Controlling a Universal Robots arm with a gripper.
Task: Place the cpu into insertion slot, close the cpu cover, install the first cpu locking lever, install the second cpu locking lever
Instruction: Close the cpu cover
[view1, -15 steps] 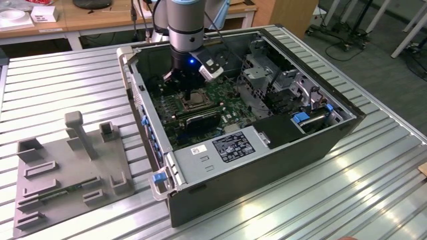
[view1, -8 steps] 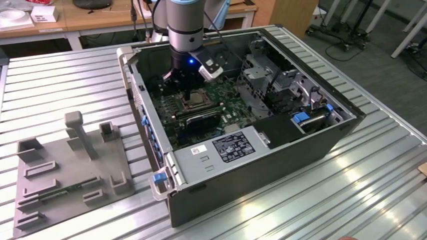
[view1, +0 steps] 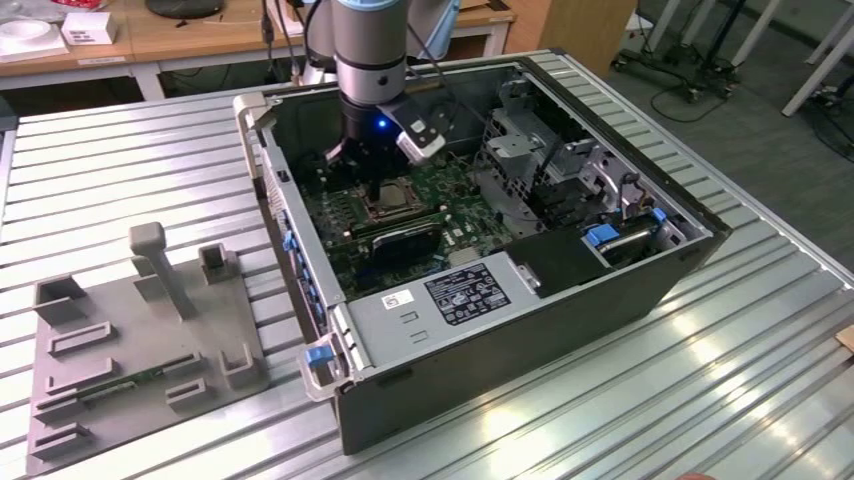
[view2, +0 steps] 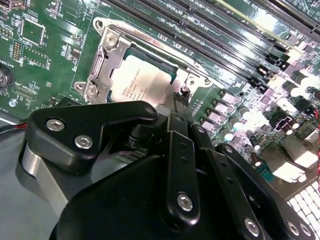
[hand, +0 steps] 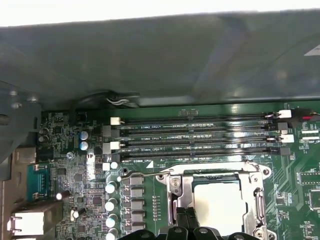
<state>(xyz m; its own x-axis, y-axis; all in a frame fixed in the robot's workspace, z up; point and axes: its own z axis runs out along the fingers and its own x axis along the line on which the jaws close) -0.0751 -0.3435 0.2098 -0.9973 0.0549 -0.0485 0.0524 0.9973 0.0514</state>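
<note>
In the exterior view an open computer case (view1: 534, 290) lies on a slatted metal desk (view1: 120, 150). The arm (view1: 370, 50) reaches down into it, and the pincer (view1: 363, 160) hangs low over the green motherboard (view1: 447, 195), just beside the cpu (view1: 391, 197). A grey fixture tray (view1: 134, 340) sits on the desk at the exterior view's left, well apart from the case.

In the second wrist view the cpu (view2: 142, 82) lies flat in the insertion slot (view2: 150, 54), silvery top up. The cpu cover (view2: 105, 60) is folded down over the chip's edges (its cut-out middle leaves the metal top bare). The pincer (view2: 179, 100) has its black fingers (view2: 176, 145) pressed together, nothing visible between them, the tips at the edge of the cover. Long black memory slots (view2: 200, 30) run beyond the socket.

In the first wrist view the pincer (hand: 185, 216) tips stand side by side, just next to the cpu (hand: 220, 202) under the cpu cover (hand: 257, 200), with the memory slots (hand: 195, 135) near by
</note>
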